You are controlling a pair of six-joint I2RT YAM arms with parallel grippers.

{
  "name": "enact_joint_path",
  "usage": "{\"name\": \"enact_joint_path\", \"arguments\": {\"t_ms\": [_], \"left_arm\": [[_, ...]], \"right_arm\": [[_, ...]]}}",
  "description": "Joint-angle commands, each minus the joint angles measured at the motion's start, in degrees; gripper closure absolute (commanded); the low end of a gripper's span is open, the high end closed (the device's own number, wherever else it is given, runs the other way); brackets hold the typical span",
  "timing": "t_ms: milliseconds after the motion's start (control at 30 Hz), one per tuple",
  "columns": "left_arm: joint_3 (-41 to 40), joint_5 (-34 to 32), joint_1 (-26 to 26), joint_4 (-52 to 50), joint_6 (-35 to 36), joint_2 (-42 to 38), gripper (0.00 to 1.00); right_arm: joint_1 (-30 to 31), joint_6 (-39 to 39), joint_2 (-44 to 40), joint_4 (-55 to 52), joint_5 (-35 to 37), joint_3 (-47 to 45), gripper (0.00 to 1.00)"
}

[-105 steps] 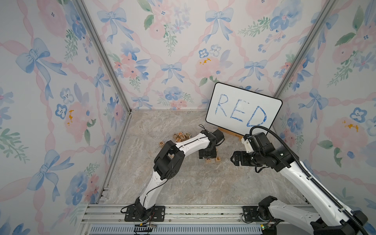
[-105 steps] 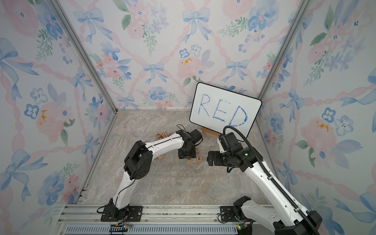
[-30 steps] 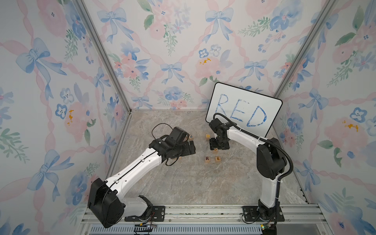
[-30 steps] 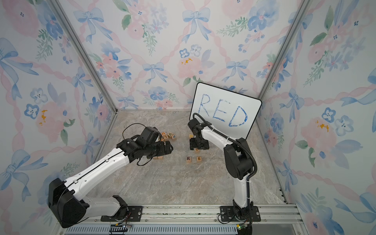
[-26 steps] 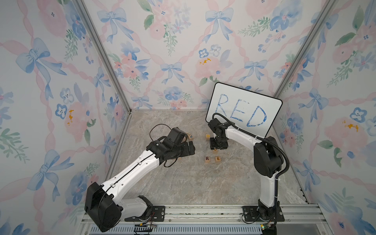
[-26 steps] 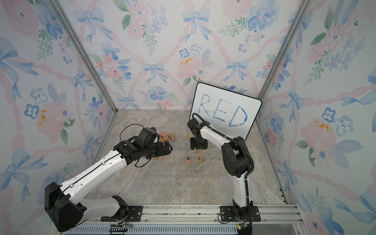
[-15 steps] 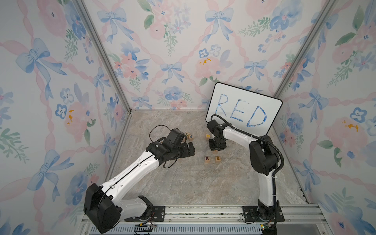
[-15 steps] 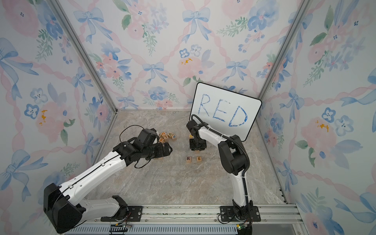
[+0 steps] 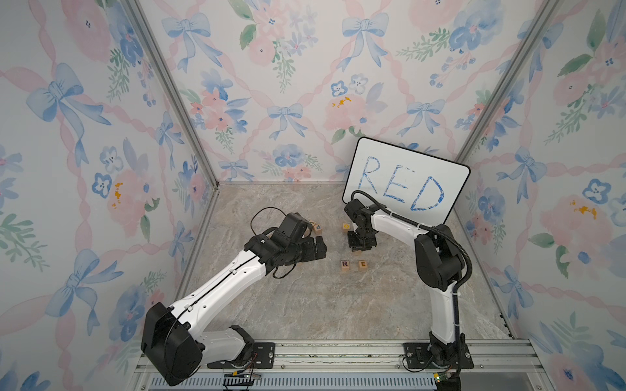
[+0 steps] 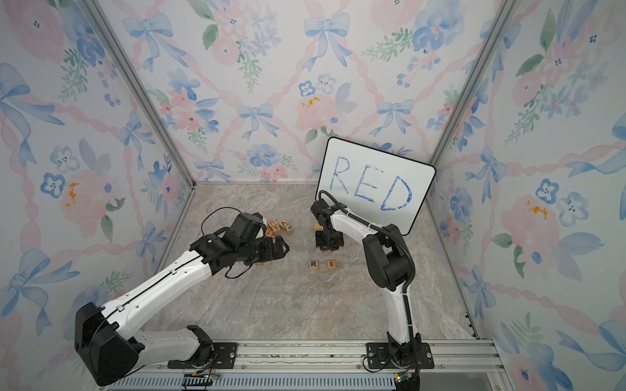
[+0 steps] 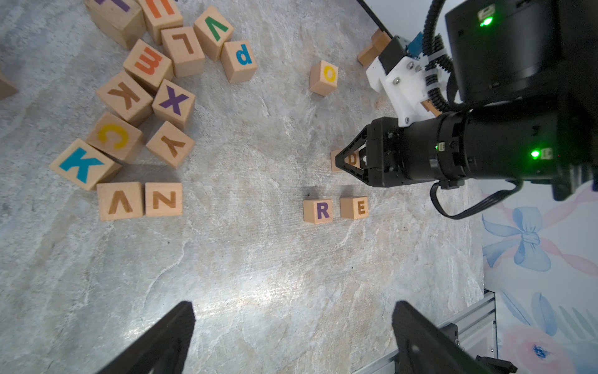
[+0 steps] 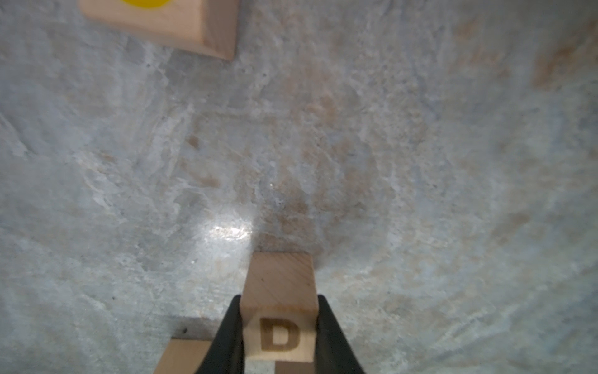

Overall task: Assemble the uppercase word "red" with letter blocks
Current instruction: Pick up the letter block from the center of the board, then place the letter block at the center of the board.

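Fingers [image 12: 226,336] of my right gripper [image 12: 279,299] clamp the D block [image 12: 279,278] squarely between them (my left gripper [image 11: 293,307] gapes, empty).

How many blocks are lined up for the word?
2: the R block and the E block beside it, on the table. The D block, behind them, is clamped in the right gripper, not in line.

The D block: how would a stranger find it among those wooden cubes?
Find the whiteboard reading RED, then the R block and E block side by side before it. The D block is just behind them, the only cube pinched in the right claw.
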Motion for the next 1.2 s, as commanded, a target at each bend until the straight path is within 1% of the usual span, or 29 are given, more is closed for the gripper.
{"name": "enact_joint_path", "arguments": {"t_ms": [0, 167, 533, 767, 967, 1167], "left_arm": [[1.69, 2.11, 0.37, 2.07, 1.88, 1.34, 0.02], [2.55, 3.83, -0.51, 4.41, 2.36, 3.62, 0.02], [7.66, 4.80, -6.00, 6.89, 4.48, 12.01, 0.02], [9.59, 6.33, -8.30, 8.74, 4.98, 16.36, 0.02], [10.78, 7.21, -9.50, 9.68, 5.10, 18.64, 0.02], [11.31, 7.66, -10.07, 9.99, 5.26, 19.43, 0.02]], "right_arm": [[-1.18, -1.20, -4.18, -2.32, -0.05, -0.69, 0.84], [-2.84, -1.86, -8.05, -2.71, 0.04, -3.63, 0.84], [-5.92, -2.70, -15.72, -2.03, 0.21, -12.29, 0.84], [-6.37, -2.88, -19.52, -0.71, 0.63, -18.53, 0.83], [-7.20, -3.21, -20.95, 1.42, 0.92, -22.99, 0.83], [-8.16, -3.41, -20.05, 3.30, 0.39, -24.28, 0.83]]}}
